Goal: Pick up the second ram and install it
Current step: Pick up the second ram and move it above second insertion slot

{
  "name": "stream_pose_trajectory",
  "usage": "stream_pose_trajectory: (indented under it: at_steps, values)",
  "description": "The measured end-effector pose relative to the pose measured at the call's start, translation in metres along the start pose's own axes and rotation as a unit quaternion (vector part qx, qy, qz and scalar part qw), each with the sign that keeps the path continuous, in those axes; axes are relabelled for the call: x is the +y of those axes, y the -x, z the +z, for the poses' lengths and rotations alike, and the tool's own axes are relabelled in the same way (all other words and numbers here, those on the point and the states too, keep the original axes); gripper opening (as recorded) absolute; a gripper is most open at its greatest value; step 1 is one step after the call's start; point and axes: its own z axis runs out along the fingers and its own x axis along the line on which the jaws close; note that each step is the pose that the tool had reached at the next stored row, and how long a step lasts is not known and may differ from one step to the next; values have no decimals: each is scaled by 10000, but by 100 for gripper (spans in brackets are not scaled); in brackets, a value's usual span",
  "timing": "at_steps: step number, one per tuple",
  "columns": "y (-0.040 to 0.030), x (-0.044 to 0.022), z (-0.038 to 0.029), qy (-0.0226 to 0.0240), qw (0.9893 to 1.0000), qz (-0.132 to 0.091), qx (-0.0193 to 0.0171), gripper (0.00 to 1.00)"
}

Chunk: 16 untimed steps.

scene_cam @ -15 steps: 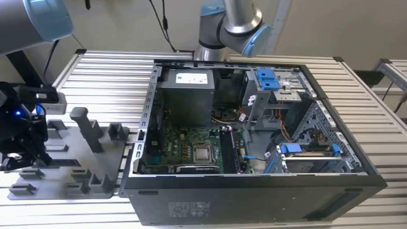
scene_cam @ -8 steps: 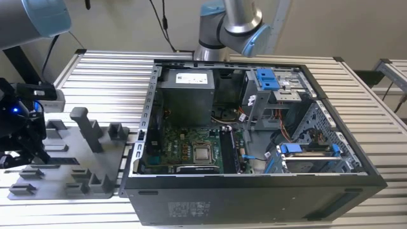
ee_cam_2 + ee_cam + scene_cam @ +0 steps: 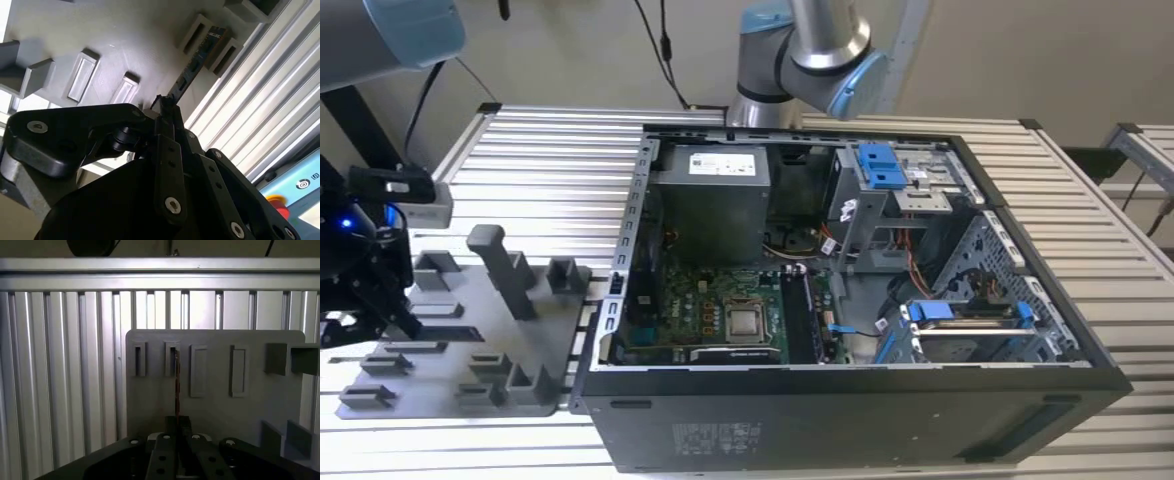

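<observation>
The second ram [image 3: 196, 61] is a thin dark stick, seen edge-on in the first wrist view [image 3: 177, 382]. Its far end is in the air above the fixture plate [image 3: 100, 30]. My gripper [image 3: 166, 106] is shut on the ram's near end, with both black fingers [image 3: 169, 426] pressed against its flat sides. In the exterior view the gripper [image 3: 387, 315] hangs over the grey fixture plate [image 3: 454, 335] at that view's left, beside the open computer case [image 3: 881, 400].
The case holds a green motherboard [image 3: 707, 300] with long black memory slots [image 3: 807, 315], a power supply [image 3: 714, 200] and blue-tabbed drive bays [image 3: 961, 315]. Upright grey blocks [image 3: 500, 265] stand on the fixture plate. A ribbed metal table [image 3: 547, 170] carries everything.
</observation>
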Motion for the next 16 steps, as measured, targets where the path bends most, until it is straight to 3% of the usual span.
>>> stream_pose_trajectory:
  at_steps: [8, 16]
  values:
    - [1, -1, -55, 0, 10000, 0, 0, 14]
    - [2, -5, -163, 0, 10000, -1, 0, 14]
